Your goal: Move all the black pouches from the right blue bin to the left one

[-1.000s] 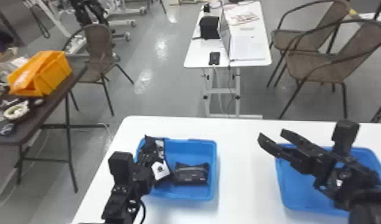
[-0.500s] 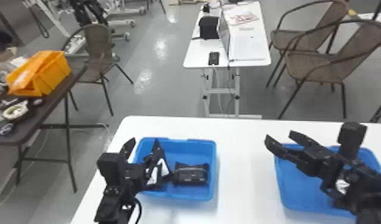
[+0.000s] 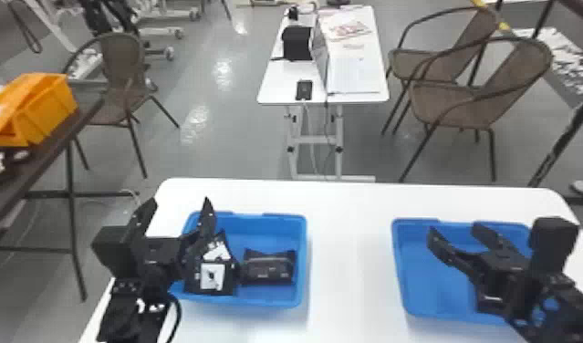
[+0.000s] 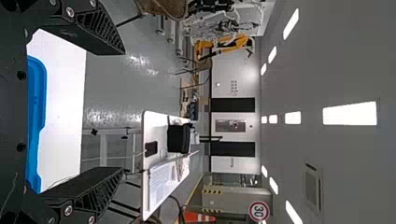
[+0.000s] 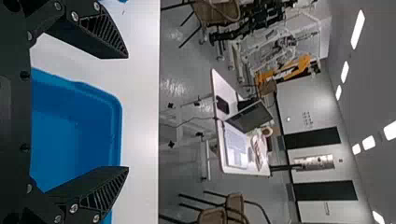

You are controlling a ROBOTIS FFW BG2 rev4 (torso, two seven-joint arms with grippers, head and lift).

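In the head view my left gripper [image 3: 176, 212] stands open over the left side of the left blue bin [image 3: 302, 260]. Inside that bin a black pouch with a white label [image 3: 192, 285] leans at the left, and another black pouch [image 3: 268, 268] lies at the right. My right gripper [image 3: 459, 235] is open above the right blue bin [image 3: 398, 269], its arm covering part of that bin. In the left wrist view nothing is between the wide-apart fingers of my left gripper [image 4: 123, 112]. The right wrist view shows my right gripper [image 5: 127, 112] equally spread, with bare bin floor behind it.
Both bins stand on a white table [image 3: 345, 260] with a gap between them. A dark side table [image 3: 53, 137] with an orange bin [image 3: 44, 109] is at the far left. Beyond are a small white table [image 3: 281, 82] and brown chairs [image 3: 468, 102].
My left gripper has opened from near the labelled pouch and risen away, leaving the pouch in the left bin. My right gripper has shifted a little to the right.
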